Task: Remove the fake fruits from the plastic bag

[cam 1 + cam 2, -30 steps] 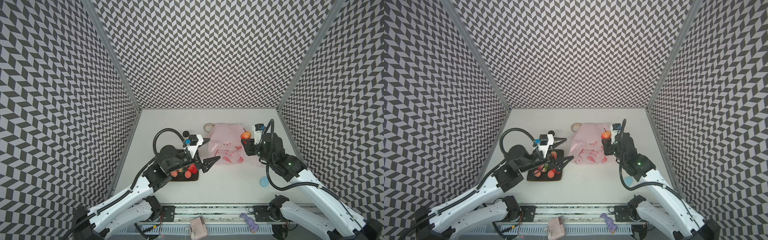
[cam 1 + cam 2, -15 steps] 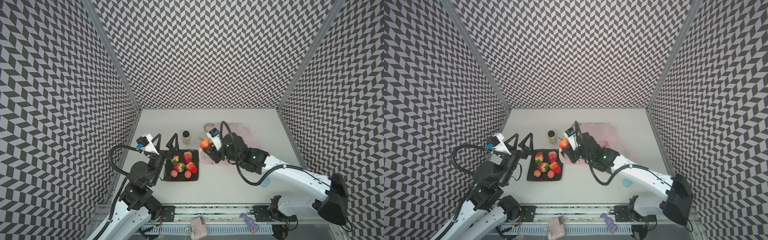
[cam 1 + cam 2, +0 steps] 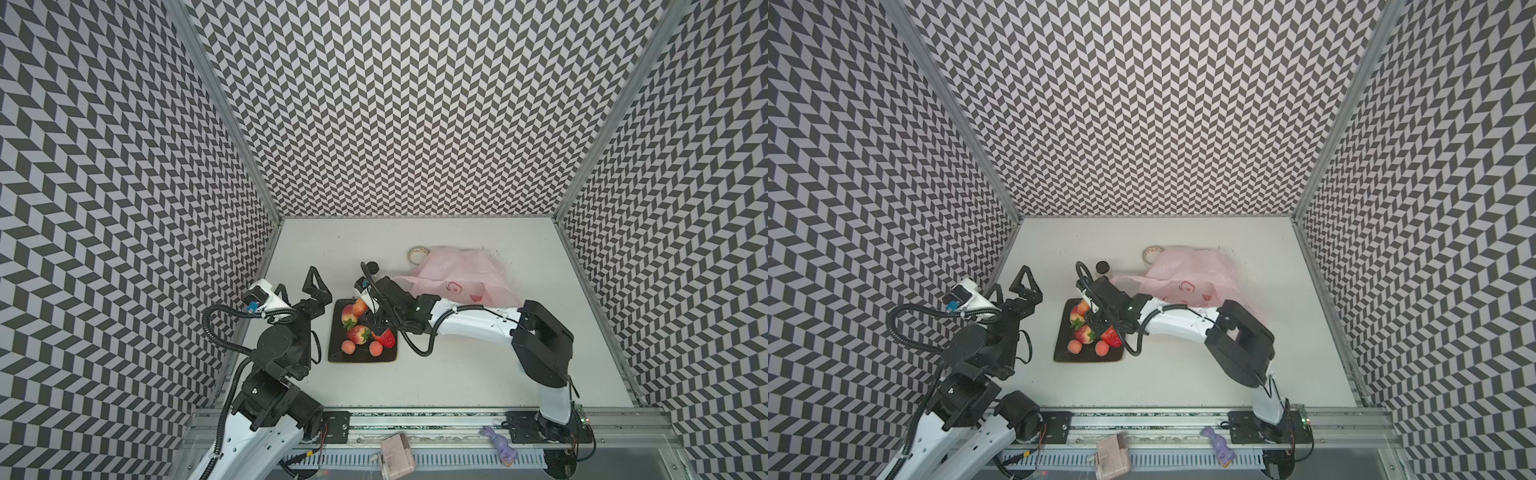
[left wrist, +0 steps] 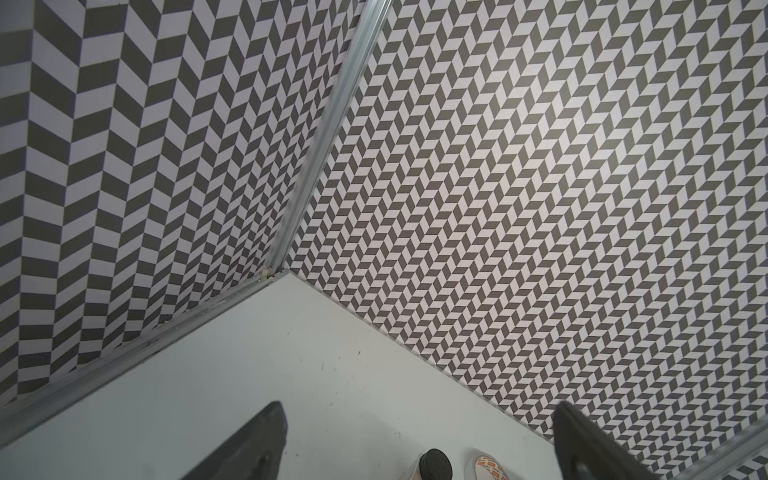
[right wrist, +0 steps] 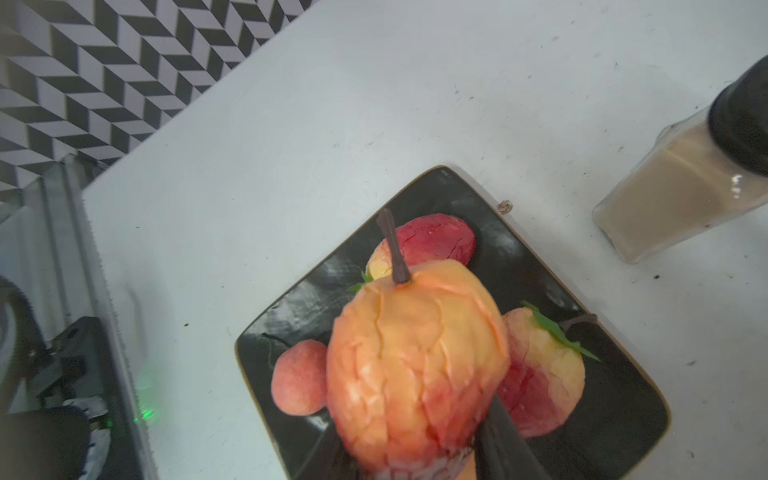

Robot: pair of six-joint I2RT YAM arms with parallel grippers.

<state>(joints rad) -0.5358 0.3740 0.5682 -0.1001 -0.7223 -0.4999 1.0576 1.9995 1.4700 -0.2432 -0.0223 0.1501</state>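
Right gripper [image 3: 369, 316], carrying the orange fruit [image 5: 415, 365], has crossed from the plastic bag [image 3: 457, 272] to a position directly over the black tray [image 3: 361, 358]. Left gripper [image 3: 300, 286], a second ago low over that tray, has withdrawn to its left and is raised clear of it.

A black square tray [image 3: 361, 358] lies on the white counter [image 3: 457, 374], toward its left side. Just behind the tray stands a clear jar [image 5: 673, 187] of beige powder with a black lid. A tape roll [image 3: 417, 253] lies farther back and right. Chevron-patterned walls [image 3: 415, 104] enclose three sides. A pink box [image 3: 397, 457] and a purple toy [image 3: 500, 446] sit on the front rail.
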